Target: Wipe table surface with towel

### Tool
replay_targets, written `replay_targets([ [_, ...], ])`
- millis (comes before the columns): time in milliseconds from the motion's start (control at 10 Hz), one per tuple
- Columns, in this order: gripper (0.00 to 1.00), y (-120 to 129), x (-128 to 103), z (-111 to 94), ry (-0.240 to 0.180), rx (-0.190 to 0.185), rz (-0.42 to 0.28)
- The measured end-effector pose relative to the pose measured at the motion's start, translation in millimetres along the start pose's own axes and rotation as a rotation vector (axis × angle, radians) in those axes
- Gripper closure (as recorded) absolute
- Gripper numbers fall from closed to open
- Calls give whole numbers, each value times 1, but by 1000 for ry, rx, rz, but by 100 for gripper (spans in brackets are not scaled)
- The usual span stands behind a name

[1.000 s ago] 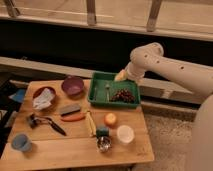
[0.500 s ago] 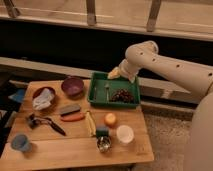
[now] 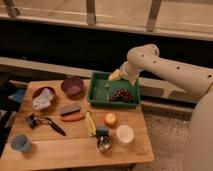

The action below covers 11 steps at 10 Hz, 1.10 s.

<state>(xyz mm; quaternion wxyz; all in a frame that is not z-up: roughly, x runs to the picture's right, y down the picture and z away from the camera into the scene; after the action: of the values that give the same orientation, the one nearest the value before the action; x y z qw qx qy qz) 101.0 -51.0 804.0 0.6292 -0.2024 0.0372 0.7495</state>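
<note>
The towel (image 3: 43,99), a small crumpled white cloth, lies in a reddish bowl (image 3: 36,91) at the left of the table surface (image 3: 75,147), a light wooden plank top. My gripper (image 3: 115,75), yellowish at the end of the white arm, hovers over the back edge of the green tray (image 3: 99,80), well to the right of the towel. It is open and holds nothing.
The tray holds dark grapes (image 3: 122,95) and a fork. On the table are a purple bowl (image 3: 73,85), carrot (image 3: 73,118), banana (image 3: 90,123), orange (image 3: 110,119), white cup (image 3: 124,134), metal cup (image 3: 103,144), blue cup (image 3: 20,143) and black tool (image 3: 47,122).
The arm has moved only slightly, keeping the gripper near the middle of the tray's back edge. Nothing on the table moved.
</note>
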Motion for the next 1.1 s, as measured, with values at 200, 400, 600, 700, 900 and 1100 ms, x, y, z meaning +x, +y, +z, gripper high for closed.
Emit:
replay_targets([
  [200, 20, 28, -10, 10, -6, -37, -31],
  [400, 20, 76, -23, 22, -13, -82, -83],
  [600, 20, 132, -29, 33, -17, -125, -158],
  [700, 20, 151, -30, 35, -18, -142, -182],
  [900, 20, 205, -20, 41, -11, -206, -230],
  [1100, 20, 198, -23, 41, -18, -193, -228],
])
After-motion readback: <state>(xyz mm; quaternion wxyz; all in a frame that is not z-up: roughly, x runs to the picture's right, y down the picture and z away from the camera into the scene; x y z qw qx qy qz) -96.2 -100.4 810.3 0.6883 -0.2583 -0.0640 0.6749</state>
